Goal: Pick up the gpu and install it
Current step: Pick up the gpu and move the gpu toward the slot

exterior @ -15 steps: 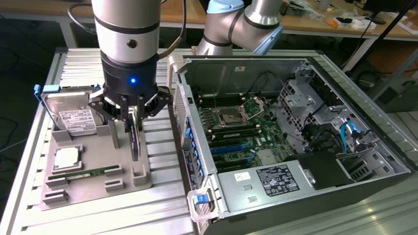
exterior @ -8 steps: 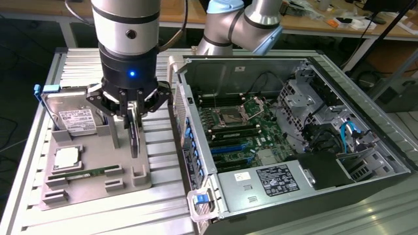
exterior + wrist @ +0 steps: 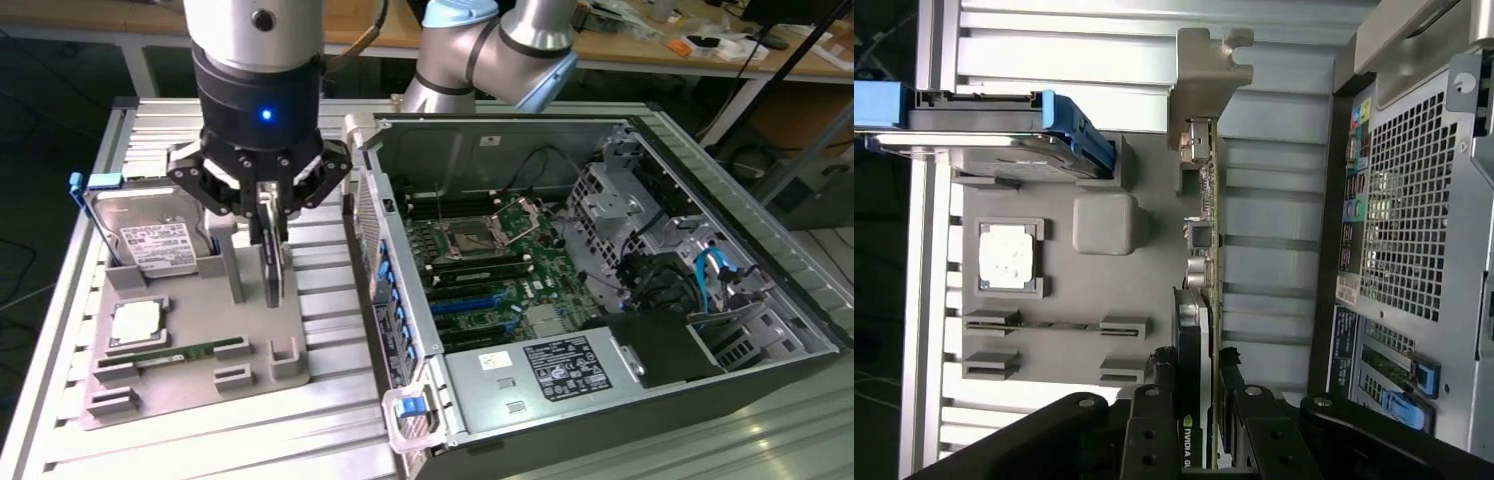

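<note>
From my station I see the gripper [image 3: 271,215] over the grey parts tray [image 3: 200,385] on the slatted counter [image 3: 334,420]. Its fingers [image 3: 1154,425] are clamped on the gpu [image 3: 274,272], one pressed against each face.

The gpu hangs long edge down above the tray, on the side nearest the open computer case [image 3: 601,250], so I see it nearly edge-on. In the wrist view its long axis runs parallel to the case's perforated rear panel [image 3: 1409,210]. The metal end bracket [image 3: 1209,60] points toward the tray's hard-drive end and reaches past the tray's edge over the counter slats. The opposite end sits between the fingers. The black fan shroud with its green lettering [image 3: 1187,445] faces the parts in the tray, and the bare board side faces the case.

The hard drive [image 3: 154,240] leans upright at the far end of the tray in the exterior view. The processor [image 3: 138,320] lies flat in its pocket, with the green memory stick [image 3: 174,353] nearer the camera. The case lies on its side at the exterior view's right, and its motherboard [image 3: 487,250] is exposed.
</note>
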Available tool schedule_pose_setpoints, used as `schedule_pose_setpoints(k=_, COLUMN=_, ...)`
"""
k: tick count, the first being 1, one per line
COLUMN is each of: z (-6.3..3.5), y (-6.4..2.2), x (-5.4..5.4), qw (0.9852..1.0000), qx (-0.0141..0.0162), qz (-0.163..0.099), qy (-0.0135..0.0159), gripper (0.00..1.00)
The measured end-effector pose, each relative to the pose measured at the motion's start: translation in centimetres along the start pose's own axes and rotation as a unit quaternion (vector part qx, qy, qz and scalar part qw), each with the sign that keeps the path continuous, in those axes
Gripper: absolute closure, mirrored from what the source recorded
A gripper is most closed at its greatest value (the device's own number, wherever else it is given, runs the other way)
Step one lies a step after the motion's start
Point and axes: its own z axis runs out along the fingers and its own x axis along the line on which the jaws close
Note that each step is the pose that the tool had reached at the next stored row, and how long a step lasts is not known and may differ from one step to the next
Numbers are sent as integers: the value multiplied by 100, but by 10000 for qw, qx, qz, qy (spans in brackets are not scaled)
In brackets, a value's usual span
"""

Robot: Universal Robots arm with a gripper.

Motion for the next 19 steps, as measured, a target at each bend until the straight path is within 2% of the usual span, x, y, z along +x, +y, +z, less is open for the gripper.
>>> schedule_pose_setpoints(k=1, z=-63, y=2, x=3, qw=10000, qx=0, qz=4, qy=1, gripper=73)
schedule_pose_setpoints(k=6, z=-251, y=7, x=12, qw=10000, qx=-2, qz=50, qy=-1, gripper=73)
schedule_pose_setpoints(k=13, z=-439, y=13, x=20, qw=9999, qx=-4, qz=102, qy=-2, gripper=73)
schedule_pose_setpoints(k=19, z=-495, y=15, x=23, qw=9999, qx=-5, qz=127, qy=-3, gripper=73)
